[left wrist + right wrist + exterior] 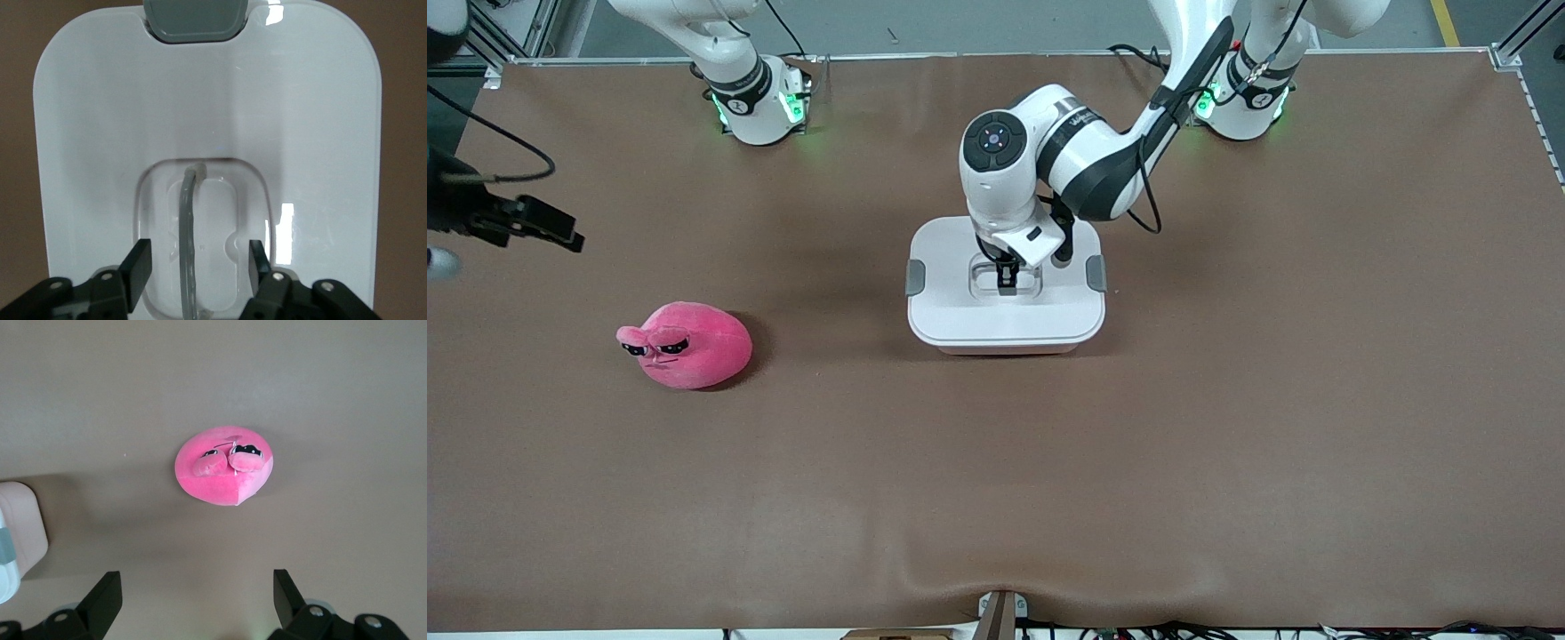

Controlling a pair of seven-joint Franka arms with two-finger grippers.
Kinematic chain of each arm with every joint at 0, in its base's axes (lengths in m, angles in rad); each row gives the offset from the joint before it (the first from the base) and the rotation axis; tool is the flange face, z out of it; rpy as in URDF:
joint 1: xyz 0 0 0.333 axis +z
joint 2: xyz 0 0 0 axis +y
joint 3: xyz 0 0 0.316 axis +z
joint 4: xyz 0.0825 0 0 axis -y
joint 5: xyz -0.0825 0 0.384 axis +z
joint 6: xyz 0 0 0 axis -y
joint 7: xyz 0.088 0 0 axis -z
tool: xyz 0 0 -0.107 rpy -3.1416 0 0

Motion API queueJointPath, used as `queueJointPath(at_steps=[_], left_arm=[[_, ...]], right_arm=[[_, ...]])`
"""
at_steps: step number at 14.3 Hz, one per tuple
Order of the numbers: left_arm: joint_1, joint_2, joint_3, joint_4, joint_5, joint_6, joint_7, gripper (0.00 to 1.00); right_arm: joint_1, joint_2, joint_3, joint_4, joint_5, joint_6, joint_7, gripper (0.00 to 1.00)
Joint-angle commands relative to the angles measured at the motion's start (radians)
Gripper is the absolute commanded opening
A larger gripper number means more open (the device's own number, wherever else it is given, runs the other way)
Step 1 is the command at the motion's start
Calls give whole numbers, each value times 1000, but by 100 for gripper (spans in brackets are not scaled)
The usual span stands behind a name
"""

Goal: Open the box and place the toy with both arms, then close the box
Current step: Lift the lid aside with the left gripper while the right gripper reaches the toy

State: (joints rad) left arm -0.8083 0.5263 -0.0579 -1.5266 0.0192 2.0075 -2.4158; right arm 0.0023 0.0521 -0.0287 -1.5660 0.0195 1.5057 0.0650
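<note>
Front view shows you the box (1006,307) near the middle of the table (1227,444), lid (960,311) on, a grey clip (915,277) at each short end. Its long axis runs from one arm's end of the table toward the other's.

Your left gripper (1007,277) has reached down into the recess at the lid's centre. In the left wrist view, its two fingers (138,267) stand partly open on either side of the thin clear handle (189,247), which runs lengthwise between them. Neither pad touches the handle, so nothing is held. The handle lies straight across the closing line of the fingers, so a squeeze should, in my judgement, catch it squarely. Whether both clips are released cannot be told from these views.

The toy (686,345) rests on the table well apart from the box, toward the right arm's end and a little nearer the front camera. It is upright, its face turned between that camera and the right arm's end.

Your right gripper (534,227) moves through the air, fingers wide apart and empty; the right wrist view looks down on the toy ahead of it. The right arm is far the nearer one to the toy.
</note>
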Motion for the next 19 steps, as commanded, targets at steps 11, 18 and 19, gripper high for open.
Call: queueJointPath(at_steps=[11, 18, 19], left_arm=[[-5, -77, 1, -30, 10, -16, -29, 0], [29, -172, 3, -38, 11, -99, -14, 0], [38, -178, 4, -53, 13, -99, -12, 0]], right_arm=[[50, 100, 10, -51, -4, 14, -380, 100], [55, 74, 10, -192, -3, 194, -633, 100], [51, 75, 9, -193, -3, 217, -633, 100]])
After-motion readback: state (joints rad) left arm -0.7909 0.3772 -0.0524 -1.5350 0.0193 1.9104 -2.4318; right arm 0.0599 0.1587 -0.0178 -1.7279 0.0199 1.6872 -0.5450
